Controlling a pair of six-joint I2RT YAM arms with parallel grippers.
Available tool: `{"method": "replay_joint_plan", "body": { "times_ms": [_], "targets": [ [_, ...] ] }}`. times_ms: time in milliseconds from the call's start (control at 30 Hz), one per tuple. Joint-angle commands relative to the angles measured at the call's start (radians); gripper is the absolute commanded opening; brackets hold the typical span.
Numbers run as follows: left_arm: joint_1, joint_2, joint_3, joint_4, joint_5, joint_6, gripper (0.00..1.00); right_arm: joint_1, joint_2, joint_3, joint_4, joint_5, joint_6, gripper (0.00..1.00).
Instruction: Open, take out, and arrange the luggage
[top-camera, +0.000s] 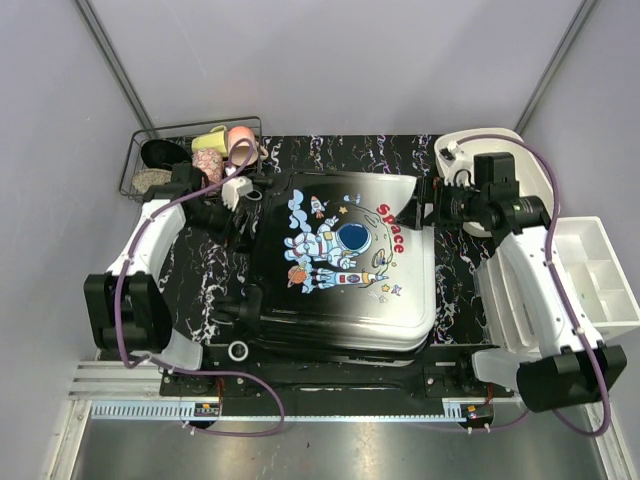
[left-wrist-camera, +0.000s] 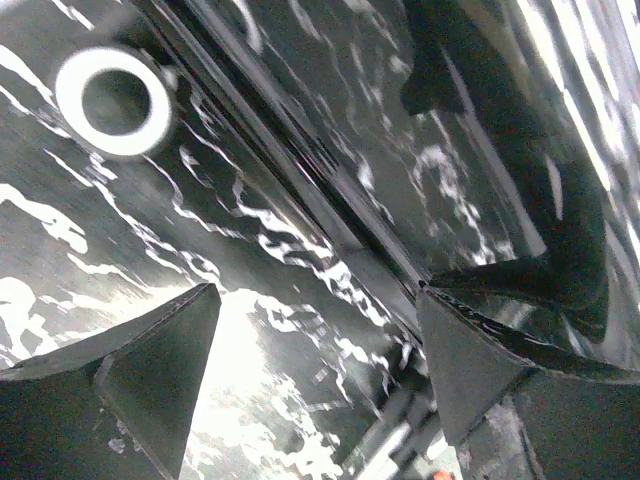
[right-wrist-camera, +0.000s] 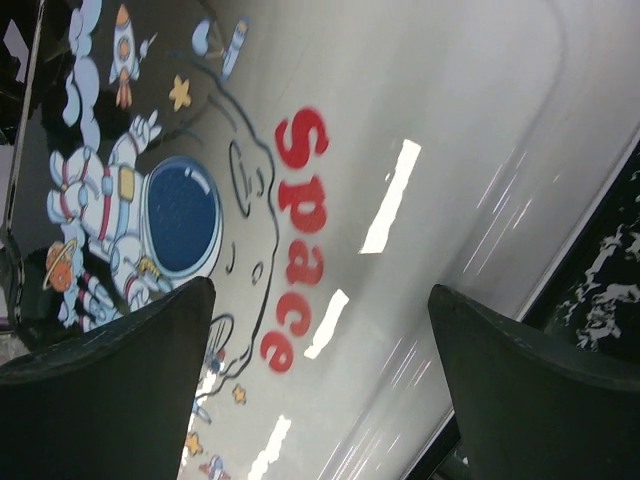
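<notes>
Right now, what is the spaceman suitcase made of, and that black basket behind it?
The suitcase looks like hard plastic, glossy: the right wrist view shows sharp bright streaks mirrored on its smooth shell. The black basket looks like thin metal wire, maybe coated: you can see through its open grid. Looks alone can't prove either.
</notes>
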Motion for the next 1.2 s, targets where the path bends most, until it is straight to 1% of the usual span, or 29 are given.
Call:
{"method": "replay_joint_plan", "body": {
  "times_ms": [0,33,200,267,300,367,400,433,500,533,567,600,633,667,700,733,767,800,833,867,900,933,967,1000,1033,1067,1100,1133,1167],
  "targets": [
    [-0.058,0.105,0.097,0.276,0.160,-0.236,0.85,0.003,0.159,0.044,0.106,0.057,-0.029,0.98],
    [-0.073,0.120,0.113,0.299,0.152,-0.285,0.85,-0.002,0.197,0.057,0.127,0.058,-0.032,0.98],
    [-0.109,0.235,0.209,0.462,0.103,-0.418,0.85,-0.032,0.315,0.164,0.181,0.090,-0.060,0.98],
    [-0.115,0.275,0.229,0.519,0.077,-0.509,0.85,-0.038,0.380,0.201,0.205,0.095,-0.068,0.98],
    [-0.115,0.286,0.233,0.584,0.068,-0.544,0.85,-0.038,0.401,0.240,0.216,0.096,-0.077,0.97],
    [-0.115,0.318,0.258,0.632,0.046,-0.625,0.86,-0.038,0.466,0.285,0.245,0.096,-0.084,0.96],
    [-0.116,0.326,0.271,0.655,0.036,-0.642,0.86,-0.038,0.486,0.339,0.250,0.098,-0.091,0.96],
    [-0.113,0.332,0.284,0.659,0.011,-0.656,0.86,-0.038,0.516,0.368,0.241,0.097,-0.095,0.95],
    [-0.101,0.327,0.339,0.598,0.008,-0.633,0.89,-0.040,0.520,0.443,0.216,0.084,-0.129,0.96],
    [-0.075,0.320,0.362,0.559,0.028,-0.592,0.91,-0.040,0.488,0.459,0.180,0.074,-0.147,0.98],
    [-0.057,0.299,0.412,0.463,0.052,-0.552,0.95,-0.040,0.463,0.468,0.158,0.045,-0.159,0.99],
    [-0.037,0.285,0.437,0.408,0.074,-0.511,0.98,-0.040,0.433,0.469,0.132,0.034,-0.219,0.99],
    [0.004,0.268,0.460,0.351,0.101,-0.426,0.99,-0.040,0.361,0.465,0.074,0.025,-0.241,0.99],
    [0.028,0.228,0.509,0.211,0.121,-0.364,0.99,-0.038,0.322,0.462,0.036,0.003,-0.267,1.00],
    [0.044,0.211,0.540,0.118,0.134,-0.290,0.99,-0.037,0.284,0.445,-0.010,-0.008,-0.320,1.00],
    [0.067,0.174,0.567,0.023,0.141,-0.133,0.99,-0.038,0.197,0.428,-0.094,-0.025,-0.348,1.00],
    [0.071,0.154,0.607,-0.163,0.132,-0.054,0.99,-0.040,0.150,0.408,-0.136,-0.034,-0.379,1.00],
    [0.074,0.128,0.611,-0.258,0.131,0.032,0.99,-0.031,0.103,0.363,-0.182,-0.034,-0.432,1.00],
    [0.071,0.063,0.603,-0.341,0.128,0.183,0.99,-0.028,0.011,0.341,-0.271,-0.035,-0.460,1.00],
    [0.072,0.023,0.554,-0.457,0.132,0.245,0.99,-0.025,-0.034,0.318,-0.320,-0.060,-0.492,1.00],
    [0.071,-0.017,0.522,-0.511,0.138,0.312,0.99,-0.020,-0.116,0.274,-0.418,-0.081,-0.568,1.00],
    [0.060,-0.116,0.479,-0.515,0.125,0.354,0.99,-0.019,-0.159,0.250,-0.469,-0.122,-0.621,1.00],
    [0.046,-0.172,0.381,-0.515,0.117,0.370,0.99,-0.014,-0.199,0.226,-0.515,-0.135,-0.731,1.00],
    [0.011,-0.227,0.327,-0.515,0.108,0.394,0.99,-0.006,-0.279,0.172,-0.570,-0.141,-0.767,1.00],
    [-0.041,-0.339,0.275,-0.515,0.071,0.455,0.99,-0.003,-0.311,0.148,-0.593,-0.144,-0.800,1.00],
    [-0.084,-0.394,0.180,-0.489,0.042,0.466,0.99,-0.002,-0.341,0.128,-0.618,-0.147,-0.877,1.00],
    [-0.162,-0.445,0.139,-0.469,0.017,0.456,0.99,-0.002,-0.388,0.089,-0.647,-0.147,-0.906,1.00],
    [-0.190,-0.525,0.083,-0.455,-0.007,0.442,0.99,-0.002,-0.407,0.072,-0.663,-0.155,-0.939,1.00],
    [-0.213,-0.556,0.065,-0.454,-0.012,0.440,0.99,-0.002,-0.424,0.060,-0.682,-0.160,-1.015,1.00]
  ]
}}
